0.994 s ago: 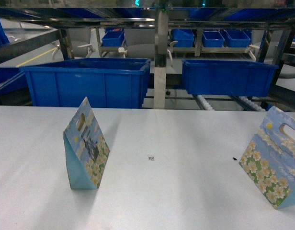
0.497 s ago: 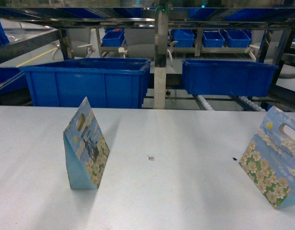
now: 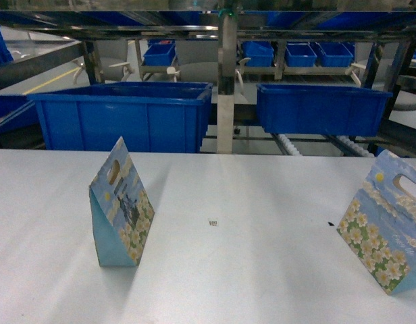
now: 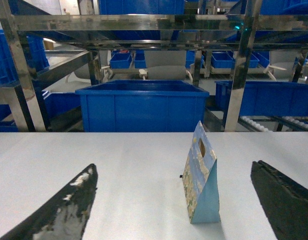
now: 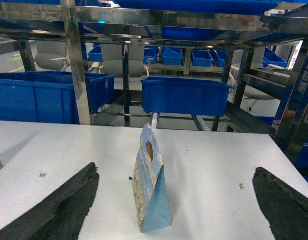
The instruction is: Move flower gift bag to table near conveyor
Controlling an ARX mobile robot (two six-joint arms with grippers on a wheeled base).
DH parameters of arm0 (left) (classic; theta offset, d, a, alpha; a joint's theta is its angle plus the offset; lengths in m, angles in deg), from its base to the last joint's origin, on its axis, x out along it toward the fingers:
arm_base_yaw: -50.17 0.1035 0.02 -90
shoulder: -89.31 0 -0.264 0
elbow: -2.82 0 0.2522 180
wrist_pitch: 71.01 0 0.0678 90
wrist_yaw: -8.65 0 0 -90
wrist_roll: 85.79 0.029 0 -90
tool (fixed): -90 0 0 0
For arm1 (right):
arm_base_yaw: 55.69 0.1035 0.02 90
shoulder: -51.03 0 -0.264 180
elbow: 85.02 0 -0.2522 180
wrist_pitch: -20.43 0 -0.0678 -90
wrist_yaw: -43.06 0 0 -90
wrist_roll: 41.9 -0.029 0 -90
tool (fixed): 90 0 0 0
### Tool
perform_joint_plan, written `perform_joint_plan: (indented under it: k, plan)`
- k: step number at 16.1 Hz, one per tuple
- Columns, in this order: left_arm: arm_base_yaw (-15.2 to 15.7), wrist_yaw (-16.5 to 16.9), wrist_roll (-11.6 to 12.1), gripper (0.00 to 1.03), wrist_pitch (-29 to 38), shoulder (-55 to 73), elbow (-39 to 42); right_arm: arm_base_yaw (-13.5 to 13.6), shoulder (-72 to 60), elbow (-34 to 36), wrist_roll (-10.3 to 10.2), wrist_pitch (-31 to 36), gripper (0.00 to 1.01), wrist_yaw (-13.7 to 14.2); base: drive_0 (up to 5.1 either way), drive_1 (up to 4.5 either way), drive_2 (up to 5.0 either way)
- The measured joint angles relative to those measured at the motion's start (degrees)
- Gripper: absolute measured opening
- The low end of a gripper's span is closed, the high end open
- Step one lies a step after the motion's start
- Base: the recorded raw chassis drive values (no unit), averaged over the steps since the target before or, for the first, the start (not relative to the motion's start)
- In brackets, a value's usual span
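Note:
Two flower gift bags stand upright on the white table [image 3: 262,202], blue with white daisies and a cut-out handle. One bag [image 3: 120,206] is at the left, the other [image 3: 387,226] near the right edge. Neither gripper shows in the head view. In the left wrist view, my left gripper [image 4: 174,166] is open and holds nothing; the left bag [image 4: 200,175] stands a little ahead, between the finger lines. My right gripper [image 5: 175,170] is open too, with the right bag [image 5: 151,187] ahead of it, nearer its left finger. The conveyor [image 3: 289,143] with white rollers lies behind the table.
Two large blue bins [image 3: 127,118] [image 3: 323,108] sit on the steel rack just past the table's far edge, with a steel post [image 3: 226,81] between them. Smaller blue bins [image 3: 299,54] stand further back. Tiny dark specks [image 3: 213,222] dot the tabletop.

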Motion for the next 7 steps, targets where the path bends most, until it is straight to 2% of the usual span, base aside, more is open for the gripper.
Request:
perform_joint_plan:
  k: [1, 2, 7]
  plan:
    - [0.00, 0.00, 0.02, 1.00, 0.02, 0.00, 0.00, 0.00, 0.00, 0.02, -0.07, 0.00, 1.00, 0.00, 0.0, 0.00, 0.0]
    - [0.00, 0.00, -0.02, 0.97, 0.00, 0.00, 0.00, 0.00, 0.00, 0.02, -0.04, 0.00, 0.98, 0.00, 0.0, 0.00, 0.0]
    - [0.00, 0.00, 0.00, 0.98, 0.00, 0.00, 0.00, 0.00, 0.00, 0.02, -0.02, 0.00, 0.98, 0.00, 0.0, 0.00, 0.0]
